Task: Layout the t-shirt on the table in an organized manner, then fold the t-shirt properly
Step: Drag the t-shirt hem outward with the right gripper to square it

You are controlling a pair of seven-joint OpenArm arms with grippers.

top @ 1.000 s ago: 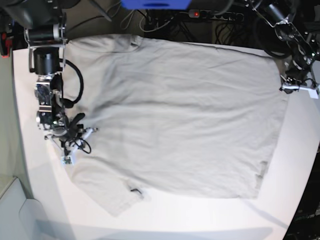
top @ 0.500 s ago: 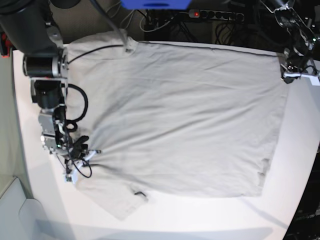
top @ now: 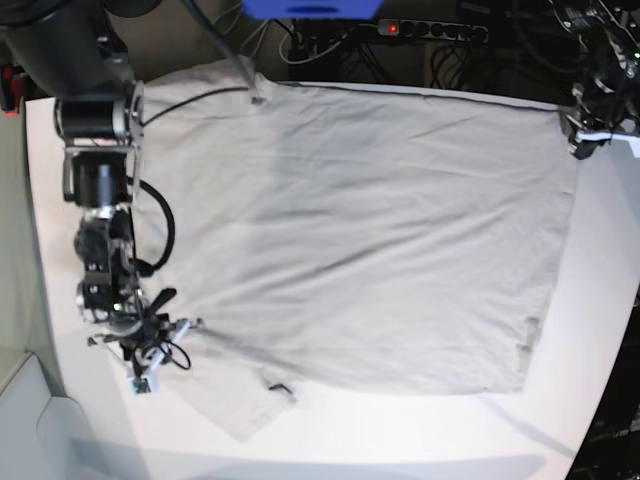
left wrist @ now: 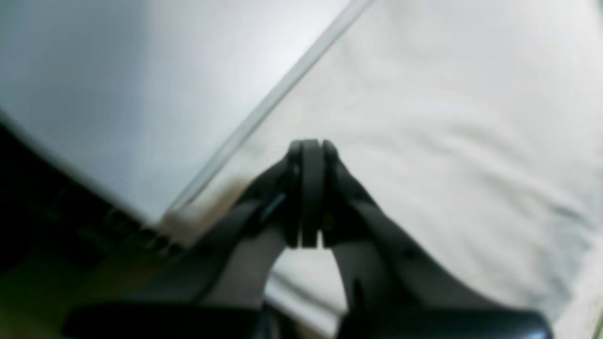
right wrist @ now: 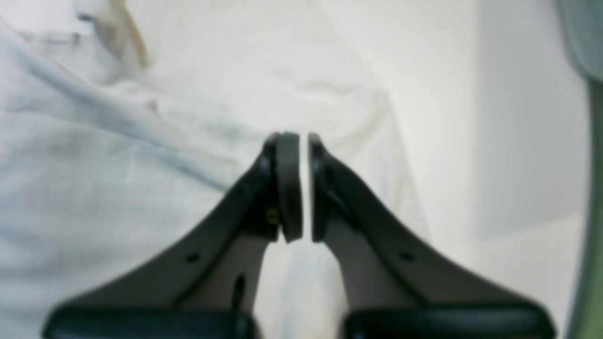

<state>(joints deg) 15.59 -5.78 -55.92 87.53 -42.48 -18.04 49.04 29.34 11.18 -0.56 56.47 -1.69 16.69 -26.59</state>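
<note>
Both pincers closed, right one pinching t-shirt

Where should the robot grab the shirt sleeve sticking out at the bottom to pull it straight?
Probably the sleeve's outer hem, coming from above on the near-left side. It lies flat and angled outward from the t-shirt, with bare table around its tip.

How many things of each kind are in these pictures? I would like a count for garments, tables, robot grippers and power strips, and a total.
Garments: 1, the t-shirt
Tables: 1, the table
Robot grippers: 2, the left gripper and the right gripper
Power strips: 1, the power strip behind the table
Total: 5
</note>
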